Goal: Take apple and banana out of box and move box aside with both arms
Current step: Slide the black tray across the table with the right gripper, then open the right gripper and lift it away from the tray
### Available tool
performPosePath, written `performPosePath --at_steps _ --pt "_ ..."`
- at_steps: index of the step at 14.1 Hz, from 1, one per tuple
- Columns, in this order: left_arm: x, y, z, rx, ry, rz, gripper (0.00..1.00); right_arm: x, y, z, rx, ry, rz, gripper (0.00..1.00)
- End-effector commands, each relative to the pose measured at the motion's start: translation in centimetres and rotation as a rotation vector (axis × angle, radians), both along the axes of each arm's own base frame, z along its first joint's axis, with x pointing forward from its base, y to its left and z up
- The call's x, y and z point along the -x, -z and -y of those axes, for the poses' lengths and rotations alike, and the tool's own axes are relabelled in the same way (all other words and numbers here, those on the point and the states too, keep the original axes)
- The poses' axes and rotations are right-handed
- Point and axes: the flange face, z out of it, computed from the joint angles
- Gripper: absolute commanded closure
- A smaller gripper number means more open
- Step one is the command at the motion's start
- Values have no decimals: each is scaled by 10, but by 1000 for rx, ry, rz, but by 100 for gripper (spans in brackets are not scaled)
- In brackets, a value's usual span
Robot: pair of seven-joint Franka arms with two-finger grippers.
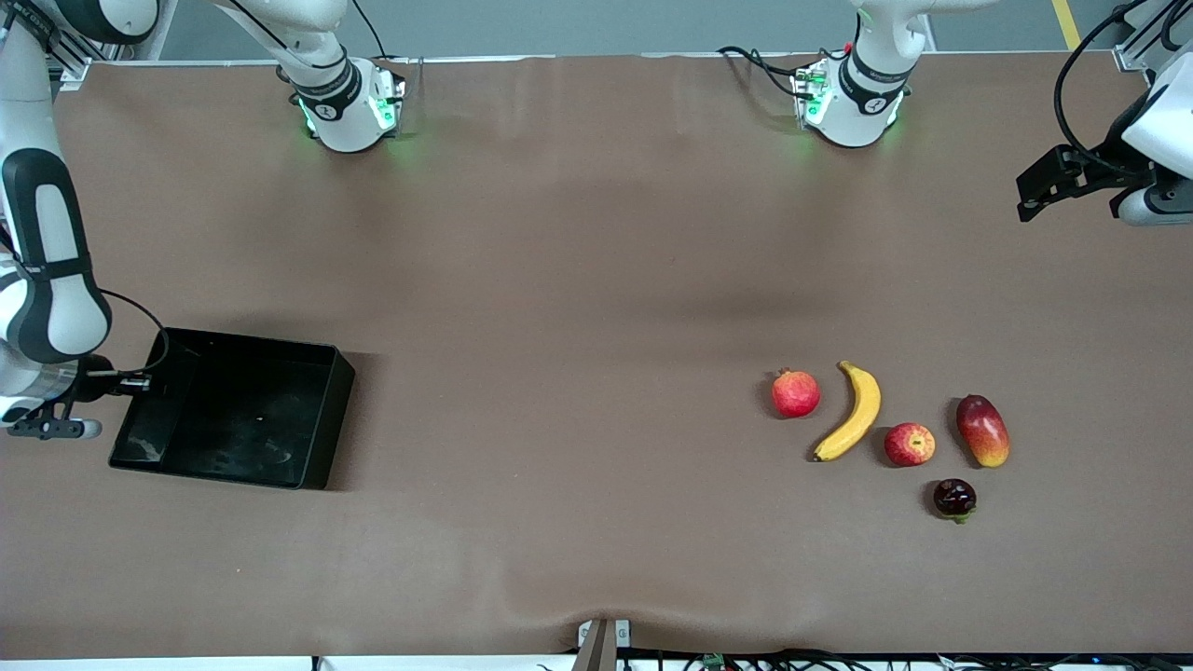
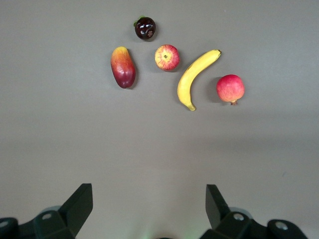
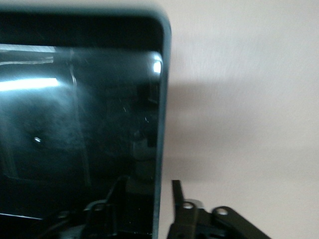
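Right claw (image 3: 162, 199): was seen at the box wall at the right arm's end of the surface, one finger inside the wall and one outside, parted slightly; whether the wall was pinched could not be told.
Left claw (image 2: 149, 204): was held spread wide and empty, up over the left arm's end of the surface.
Box (image 1: 317, 419): was set flat on the brown surface (image 1: 559, 280), nothing in it.
Banana (image 1: 853, 415): was laid between the pomegranate (image 1: 795, 393) and the apple (image 1: 910, 444).
Apple: was placed beside the mango (image 1: 982, 430), with a dark round fruit (image 1: 954, 498) nearer the front camera.
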Motion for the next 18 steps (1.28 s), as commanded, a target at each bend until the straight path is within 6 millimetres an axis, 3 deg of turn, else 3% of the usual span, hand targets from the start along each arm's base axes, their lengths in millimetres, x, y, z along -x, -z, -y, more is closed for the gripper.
performPosePath --at_steps 1,5,8,13,15,18 --pt "0 -2 -2 16 12 -4 0 -18 -69 -35 25 -67 87 0" --pt "1 -4 -2 16 13 0 0 -25 -144 -112 23 -62 117 0" --pt "0 -8 -4 14 12 10 0 -15 -184 -148 9 -7 91 0" --pt "1 -15 -12 16 -3 22 0 35 -252 -198 39 59 74 0" --pt "4 -16 -12 17 -6 13 0 50 -284 -213 50 103 38 0" --pt "4 -21 -10 28 -5 17 0 68 -316 -240 51 97 30 0"
